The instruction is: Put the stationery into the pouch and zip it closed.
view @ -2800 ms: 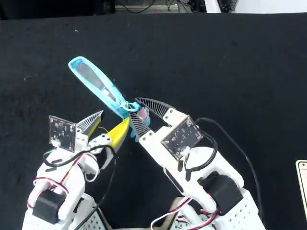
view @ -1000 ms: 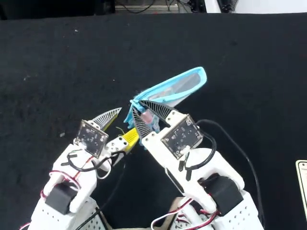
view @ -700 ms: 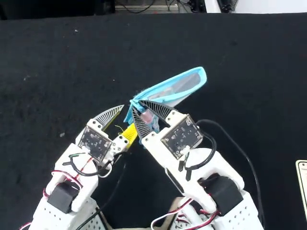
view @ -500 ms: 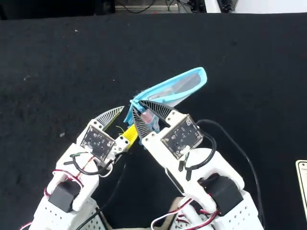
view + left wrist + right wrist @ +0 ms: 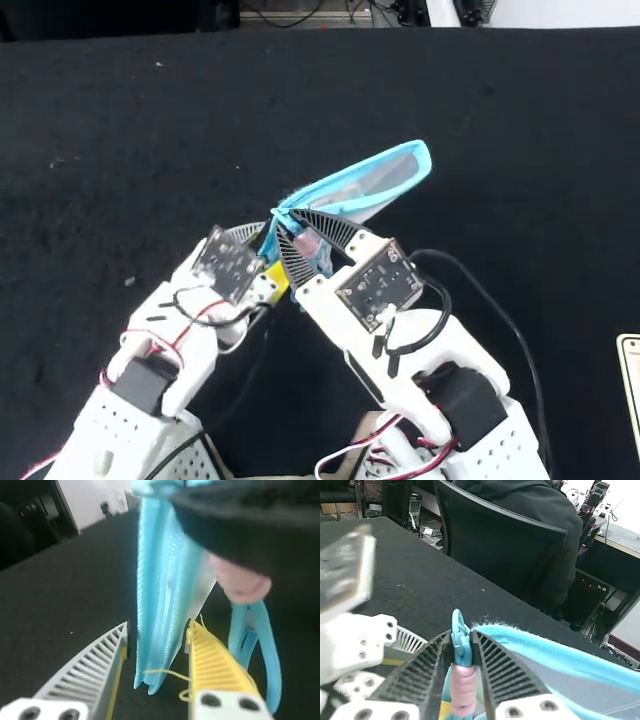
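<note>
1. Right hand [image 5: 297,243]: shown clenched on the zipper end of the pouch [image 5: 365,182]. A blue pull ring [image 5: 458,625] and a pink tab [image 5: 462,687] are pinched between its dark ribbed fingers [image 5: 497,667].
2. Left hand [image 5: 157,630]: shown released. Its grey finger [image 5: 92,672] and yellow finger [image 5: 215,667] are set apart on either side of the pouch's near end; whether either one touches the fabric cannot be told.
3. Pouch: light blue and partly translucent, held edge-up. It is extended from the right hand, away from both arms.
4. Worktop [image 5: 120,120]: black cloth surface. Both hands are placed just beside each other near its middle.
</note>
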{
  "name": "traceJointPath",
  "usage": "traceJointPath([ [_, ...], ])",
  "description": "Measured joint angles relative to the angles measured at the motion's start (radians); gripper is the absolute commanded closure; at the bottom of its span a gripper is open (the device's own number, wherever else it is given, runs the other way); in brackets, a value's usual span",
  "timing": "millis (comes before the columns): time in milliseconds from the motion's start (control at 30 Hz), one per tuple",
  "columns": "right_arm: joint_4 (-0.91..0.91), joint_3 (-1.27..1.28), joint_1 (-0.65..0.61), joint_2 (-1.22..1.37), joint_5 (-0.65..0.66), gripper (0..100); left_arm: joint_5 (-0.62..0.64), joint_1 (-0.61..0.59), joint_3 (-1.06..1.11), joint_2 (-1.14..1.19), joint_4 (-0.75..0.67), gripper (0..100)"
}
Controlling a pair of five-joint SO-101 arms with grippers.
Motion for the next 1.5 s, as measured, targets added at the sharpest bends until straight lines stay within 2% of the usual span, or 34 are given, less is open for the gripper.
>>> traceJointPath([
  [133, 0.0, 0.0, 0.0, 0.0, 0.0, 98.8, 0.026, 0.0, -0.058, 0.089, -0.002, 81],
  [333, 0.0, 0.0, 0.0, 0.0, 0.0, 98.8, 0.061, 0.0, -0.061, 0.103, -0.005, 81],
  [400, 0.0, 0.0, 0.0, 0.0, 0.0, 98.7, 0.066, 0.0, -0.061, 0.103, -0.005, 85],
  [500, 0.0, 0.0, 0.0, 0.0, 0.0, 98.7, 0.066, 0.002, -0.061, 0.103, -0.005, 97],
  [833, -0.012, 0.006, 0.0, 0.0, 0.0, 98.7, 0.068, 0.002, -0.058, 0.046, 0.006, 97],
  [1133, -0.032, -0.046, 0.003, 0.002, -0.003, 98.8, 0.058, -0.123, -0.15, -0.186, 0.255, 97],
  [1433, -0.006, -0.044, -0.057, 0.017, -0.002, 98.8, -0.166, -0.157, -0.304, -0.196, 0.534, 97],
  [1500, 0.012, -0.044, -0.06, 0.017, -0.002, 98.8, -0.178, -0.157, -0.315, -0.198, 0.572, 92],
])
